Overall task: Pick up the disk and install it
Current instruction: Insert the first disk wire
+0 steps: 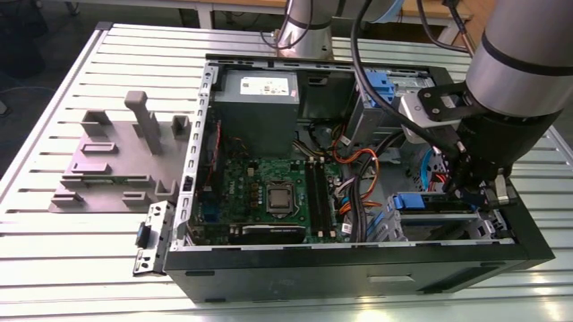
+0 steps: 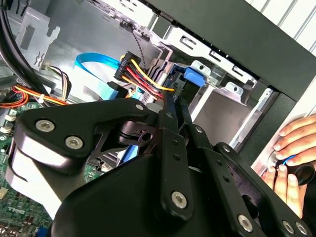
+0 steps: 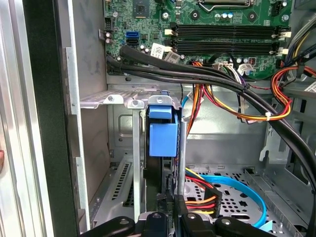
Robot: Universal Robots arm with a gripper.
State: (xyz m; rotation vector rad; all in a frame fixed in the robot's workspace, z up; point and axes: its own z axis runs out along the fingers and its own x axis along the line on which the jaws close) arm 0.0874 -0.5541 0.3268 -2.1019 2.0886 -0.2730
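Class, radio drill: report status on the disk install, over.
Gripper down in drive bay, at the disk. Disk lying in bay, blue rail end visible. Cables close alongside; person's hand at case outer wall.

I see a black steel computer case [image 1: 358,268] lying open on the pale grey ribbed metal desk [image 1: 90,268]. Inside it, the green motherboard [image 1: 268,194] carries black memory slots. A bright blue plastic drive-bay tab [image 3: 163,136] sits in bare silver framing. An orange, red, yellow and black wire bundle [image 3: 276,94] crosses over glossy black cables, near a light blue flat data cable [image 3: 247,190]. The matte black pincer [image 2: 173,148] has silver screw heads. On the exterior view's left stands a plain grey plastic fixture [image 1: 117,161].
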